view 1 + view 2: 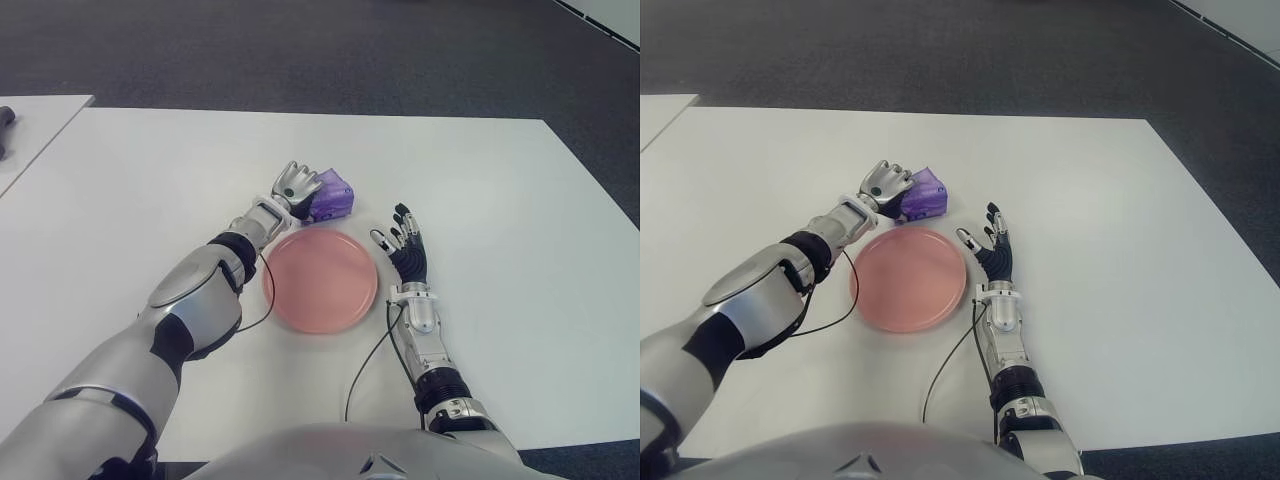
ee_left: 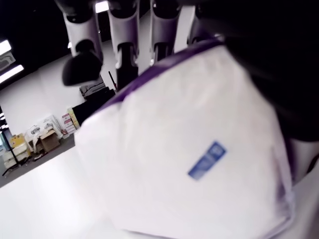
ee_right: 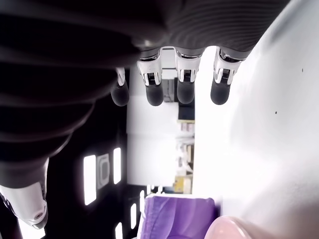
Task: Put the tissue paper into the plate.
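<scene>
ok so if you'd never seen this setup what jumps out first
The round pink plate near the front middle of the white table draws the eye first; nothing lies in it. Just beyond its far rim, the left hand is closed on a purple and white tissue paper pack. The right hand shows to the right of the plate, fingers spread and holding nothing.

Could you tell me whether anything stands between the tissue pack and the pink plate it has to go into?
Nothing visible does. The left hand is already closed on the purple tissue pack, which sits just beyond the far rim of the pink plate. The right hand lies open beside the plate's right edge, off the direct path.
</scene>
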Controlling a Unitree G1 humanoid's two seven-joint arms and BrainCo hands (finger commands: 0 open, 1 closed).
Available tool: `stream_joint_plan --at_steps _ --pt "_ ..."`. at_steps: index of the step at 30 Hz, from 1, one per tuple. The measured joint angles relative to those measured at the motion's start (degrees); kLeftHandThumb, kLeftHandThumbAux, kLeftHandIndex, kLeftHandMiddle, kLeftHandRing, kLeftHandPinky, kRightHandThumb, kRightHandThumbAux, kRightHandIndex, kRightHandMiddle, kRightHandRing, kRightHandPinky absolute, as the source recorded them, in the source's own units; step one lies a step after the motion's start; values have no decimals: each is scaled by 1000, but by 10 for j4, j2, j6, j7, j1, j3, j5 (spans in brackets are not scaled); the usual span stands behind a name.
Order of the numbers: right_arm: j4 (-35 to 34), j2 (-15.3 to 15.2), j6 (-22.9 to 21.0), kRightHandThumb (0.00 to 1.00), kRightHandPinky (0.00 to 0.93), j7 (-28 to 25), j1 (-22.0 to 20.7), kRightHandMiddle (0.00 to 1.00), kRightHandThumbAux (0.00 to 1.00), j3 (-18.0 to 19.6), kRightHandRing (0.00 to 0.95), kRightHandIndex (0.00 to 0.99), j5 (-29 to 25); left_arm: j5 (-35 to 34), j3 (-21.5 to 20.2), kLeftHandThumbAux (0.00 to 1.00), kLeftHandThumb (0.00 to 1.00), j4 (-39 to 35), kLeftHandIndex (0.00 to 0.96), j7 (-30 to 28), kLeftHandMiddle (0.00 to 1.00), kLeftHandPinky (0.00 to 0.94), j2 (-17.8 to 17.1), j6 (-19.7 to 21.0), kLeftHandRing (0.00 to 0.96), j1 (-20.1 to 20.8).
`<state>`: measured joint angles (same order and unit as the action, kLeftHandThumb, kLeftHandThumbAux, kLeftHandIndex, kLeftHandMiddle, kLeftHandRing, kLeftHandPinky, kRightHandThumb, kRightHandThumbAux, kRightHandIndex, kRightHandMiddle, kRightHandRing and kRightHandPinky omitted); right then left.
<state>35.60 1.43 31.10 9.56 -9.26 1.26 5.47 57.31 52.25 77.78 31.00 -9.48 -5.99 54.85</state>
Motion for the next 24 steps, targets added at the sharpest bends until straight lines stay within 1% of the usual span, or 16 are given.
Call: stream_joint_plan --at_steps 5,6,8,12,18,24 --pt "-1 0 0 107 6 4 0 0 557 -1 0 0 4 -5 -7 643 955 0 458 -4 483 822 0 -3 482 0" --pt "-2 0 -1 105 5 5 0 0 552 -2 0 0 5 -5 -9 643 955 0 450 -5 479 820 0 -4 514 0" --pt "-4 0 -6 103 4 7 1 0 549 -2 0 0 10 -7 -14 643 955 0 444 -8 475 815 0 -5 541 0" --pt "-11 0 -20 102 4 10 2 0 548 -3 0 0 11 -13 -23 646 952 -1 422 -14 473 806 1 -7 559 0" --pt "-21 1 -36 108 6 10 3 0 551 -3 0 0 11 -27 -40 651 948 -1 388 -17 492 799 1 -15 544 -2" --pt "-23 2 -36 110 8 11 5 0 543 -3 0 0 11 -36 -52 650 949 -1 385 -14 502 785 0 -20 535 -6"
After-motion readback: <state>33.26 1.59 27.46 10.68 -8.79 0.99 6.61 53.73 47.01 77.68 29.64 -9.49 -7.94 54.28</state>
